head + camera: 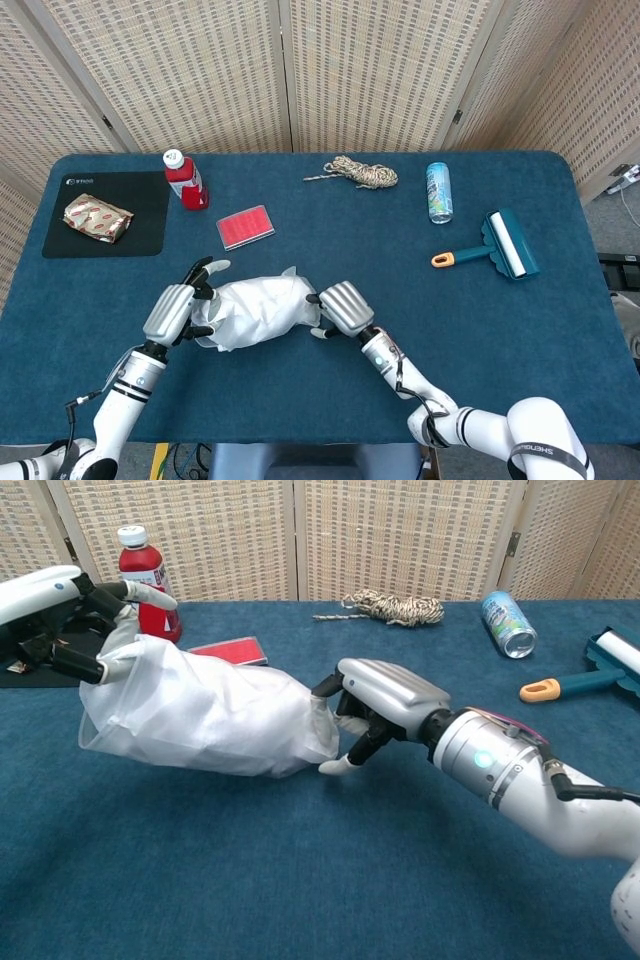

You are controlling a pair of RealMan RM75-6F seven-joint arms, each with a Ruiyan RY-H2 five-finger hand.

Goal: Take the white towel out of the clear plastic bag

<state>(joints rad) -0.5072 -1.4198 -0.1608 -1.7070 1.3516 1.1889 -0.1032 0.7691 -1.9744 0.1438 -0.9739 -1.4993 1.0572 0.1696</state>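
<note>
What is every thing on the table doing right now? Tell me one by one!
clear plastic bag: lying on its side, towel inside, one end lifted
white towel: inside the bag
left hand: grips the bag's end
right hand: fingers touch the bag's other end
red bottle: upright, capped
can: lying on its side
rope: coiled
lint roller: lying flat
</note>
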